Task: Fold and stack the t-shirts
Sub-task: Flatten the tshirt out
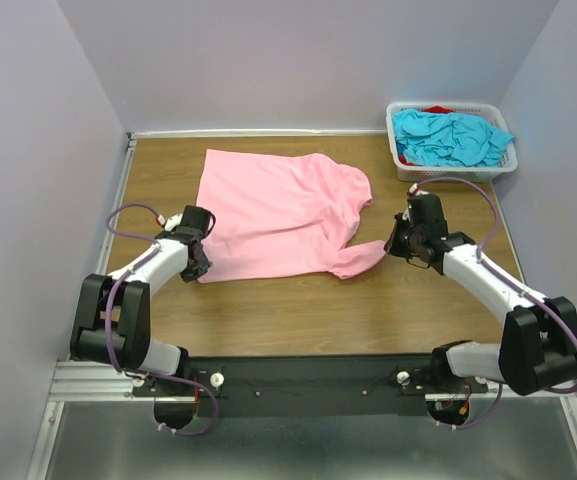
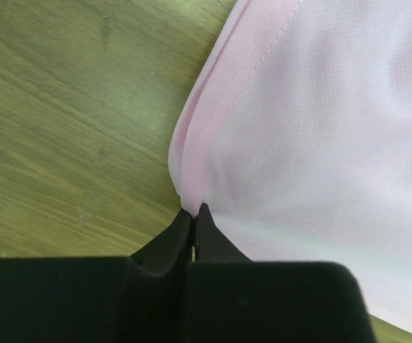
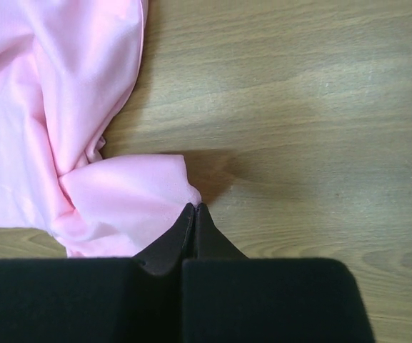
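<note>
The pink shirt (image 1: 278,215) lies spread on the table (image 1: 298,310), left of centre and reaching toward the far edge. Its long axis runs left to right, with the stitched hem at the left and the bunched sleeve end at the right. The left gripper (image 2: 193,214) is closed tight on the near-left hem corner, its fingertips meeting right where the hem turns. The right gripper (image 3: 193,209) is closed as well, its tips at the edge of the sleeve fold that trails toward the near-right. It appears to pinch that edge, though only a sliver of cloth is caught.

Each arm therefore has one end of the shirt's near edge, and the rest of the cloth lies away from both grippers, toward the far edge. The next move probably depends on this: both arms lifting together and carrying the near edge across the body. The right grip looks the weaker one.

More shirts, turquoise (image 1: 451,137) and a bit of red (image 1: 436,108), sit in the basket (image 1: 448,173) at the far-right corner.
</note>
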`<state>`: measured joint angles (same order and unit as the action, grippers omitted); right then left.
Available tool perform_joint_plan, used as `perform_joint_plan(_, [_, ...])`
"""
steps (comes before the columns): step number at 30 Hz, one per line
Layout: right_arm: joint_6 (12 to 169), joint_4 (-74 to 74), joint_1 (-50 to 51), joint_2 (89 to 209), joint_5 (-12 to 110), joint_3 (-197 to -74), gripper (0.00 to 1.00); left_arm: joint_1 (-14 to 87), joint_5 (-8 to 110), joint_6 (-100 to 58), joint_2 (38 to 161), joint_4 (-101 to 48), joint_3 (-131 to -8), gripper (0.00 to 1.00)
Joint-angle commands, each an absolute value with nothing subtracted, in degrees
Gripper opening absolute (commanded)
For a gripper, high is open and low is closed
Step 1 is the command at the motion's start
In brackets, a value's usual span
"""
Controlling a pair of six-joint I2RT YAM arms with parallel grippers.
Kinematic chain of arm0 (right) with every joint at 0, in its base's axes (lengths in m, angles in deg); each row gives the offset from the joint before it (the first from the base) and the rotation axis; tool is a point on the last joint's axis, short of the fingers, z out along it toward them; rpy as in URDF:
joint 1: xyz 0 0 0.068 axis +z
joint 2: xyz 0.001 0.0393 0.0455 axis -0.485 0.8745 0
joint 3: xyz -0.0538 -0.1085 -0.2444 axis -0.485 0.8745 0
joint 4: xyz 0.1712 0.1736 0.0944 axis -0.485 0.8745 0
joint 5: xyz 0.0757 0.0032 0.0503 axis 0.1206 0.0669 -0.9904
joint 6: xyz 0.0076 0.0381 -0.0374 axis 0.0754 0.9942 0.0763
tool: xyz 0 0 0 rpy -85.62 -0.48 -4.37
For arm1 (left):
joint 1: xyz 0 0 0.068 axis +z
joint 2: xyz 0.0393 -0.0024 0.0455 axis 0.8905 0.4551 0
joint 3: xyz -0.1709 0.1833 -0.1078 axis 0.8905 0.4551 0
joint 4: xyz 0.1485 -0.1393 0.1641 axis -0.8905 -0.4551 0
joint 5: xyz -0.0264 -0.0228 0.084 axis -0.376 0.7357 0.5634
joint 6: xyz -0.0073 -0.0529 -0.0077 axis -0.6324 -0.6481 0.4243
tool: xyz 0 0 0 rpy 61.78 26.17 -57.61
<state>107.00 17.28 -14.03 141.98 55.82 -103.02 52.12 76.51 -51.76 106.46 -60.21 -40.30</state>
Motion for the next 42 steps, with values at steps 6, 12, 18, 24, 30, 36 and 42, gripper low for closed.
perform_joint_plan(6, [106.54, 20.00, -14.25, 143.39, 64.21, -116.69, 0.01, 54.14, 85.63, -46.77, 105.82, -66.42, -61.72, 0.00])
perform_joint_plan(12, [103.56, 25.01, -14.34, 148.93, 68.52, -140.14, 0.01, 54.14, 84.85, -43.17, 114.16, -72.83, -91.19, 0.00])
perform_joint_plan(18, [98.21, 25.80, -14.34, 147.88, 70.28, -158.27, 0.01, 53.26, 83.88, -37.38, 113.05, -73.03, -116.96, 0.00])
perform_joint_plan(24, [93.36, 25.80, -14.34, 137.70, 67.92, -160.84, 0.01, 52.65, 82.49, -31.83, 98.47, -61.19, -109.27, 0.00])
perform_joint_plan(30, [89.50, 25.80, -14.34, 125.83, 66.94, -158.11, 0.01, 52.65, 77.66, -29.01, 80.18, -53.77, -96.25, 0.00])
perform_joint_plan(36, [86.59, 26.50, -14.34, 119.84, 66.94, -158.80, 0.01, 52.65, 71.42, -28.84, 75.59, -54.12, -96.76, 0.00])
perform_joint_plan(42, [84.40, 27.04, -14.34, 122.82, 67.91, -160.57, 0.01, 52.65, 68.42, -28.22, 78.92, -54.13, -95.81, 0.00])
